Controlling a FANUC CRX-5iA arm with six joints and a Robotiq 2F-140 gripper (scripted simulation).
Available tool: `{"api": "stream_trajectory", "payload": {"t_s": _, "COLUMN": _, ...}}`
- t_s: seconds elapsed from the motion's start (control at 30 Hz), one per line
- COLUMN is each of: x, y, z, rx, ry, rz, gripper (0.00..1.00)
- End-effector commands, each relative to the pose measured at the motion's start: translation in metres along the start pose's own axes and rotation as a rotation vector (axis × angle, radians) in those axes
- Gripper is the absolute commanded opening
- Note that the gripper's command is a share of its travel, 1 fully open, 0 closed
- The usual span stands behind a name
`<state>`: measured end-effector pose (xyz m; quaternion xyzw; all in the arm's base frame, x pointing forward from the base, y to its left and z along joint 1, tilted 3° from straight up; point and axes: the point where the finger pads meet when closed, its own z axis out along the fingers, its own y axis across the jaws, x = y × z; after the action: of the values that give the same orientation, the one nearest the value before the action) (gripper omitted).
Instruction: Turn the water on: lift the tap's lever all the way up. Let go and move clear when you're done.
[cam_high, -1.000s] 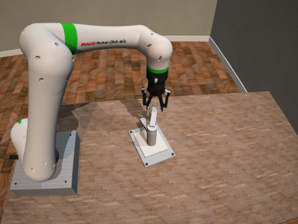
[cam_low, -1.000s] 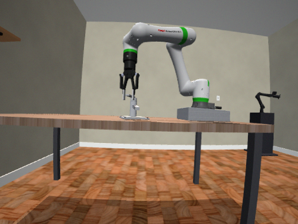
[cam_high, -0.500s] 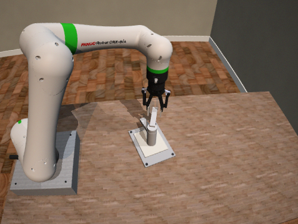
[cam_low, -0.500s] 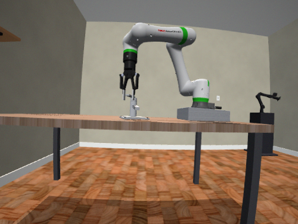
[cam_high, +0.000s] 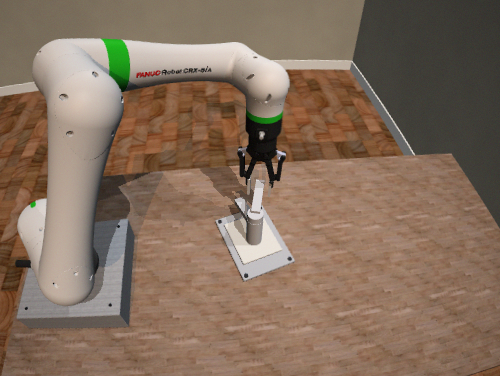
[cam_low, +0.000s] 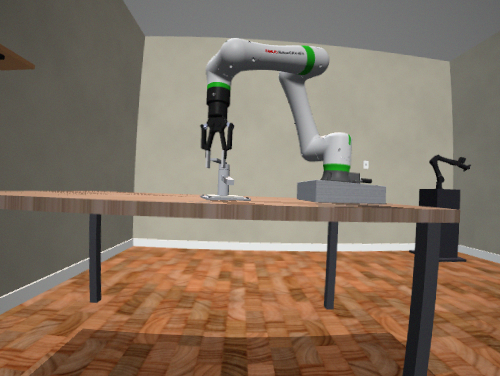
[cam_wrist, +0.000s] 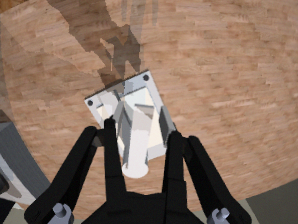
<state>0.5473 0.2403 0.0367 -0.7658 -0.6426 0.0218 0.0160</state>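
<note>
Pincer (cam_high: 261, 184) is hanging partly released, grasping nothing, its fingers straddling the tap's lever (cam_high: 257, 196) on the counter (cam_high: 380, 260).

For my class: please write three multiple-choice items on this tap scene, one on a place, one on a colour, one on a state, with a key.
1. Where is the end effector?
A. above the tap's lever
B. beside the arm's pedestal
C. off the table

2. What colour are the arm's bands?
A. red
B. green
C. blue

3. What state are the fingers in?
A. fully shut
B. clamped on the base plate
C. partly open, holding nothing

Key: A, it hangs over the tap; B, the rings are green; C, a gap shows either side of the lever.
</note>
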Motion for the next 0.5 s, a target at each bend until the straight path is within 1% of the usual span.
{"api": "stream_trajectory", "payload": {"t_s": 0.0, "x": 0.0001, "y": 0.0002, "z": -0.0002, "rx": 0.0, "ry": 0.0, "rz": 0.0, "gripper": 0.37}}
{"api": "stream_trajectory", "payload": {"t_s": 0.33, "x": 0.0001, "y": 0.0002, "z": -0.0002, "rx": 0.0, "ry": 0.0, "rz": 0.0, "gripper": 0.37}}
{"api": "stream_trajectory", "payload": {"t_s": 0.37, "x": 0.0001, "y": 0.0002, "z": -0.0002, "rx": 0.0, "ry": 0.0, "rz": 0.0, "gripper": 0.0}}
{"api": "stream_trajectory", "payload": {"t_s": 0.47, "x": 0.0001, "y": 0.0002, "z": -0.0002, "rx": 0.0, "ry": 0.0, "rz": 0.0, "gripper": 0.0}}
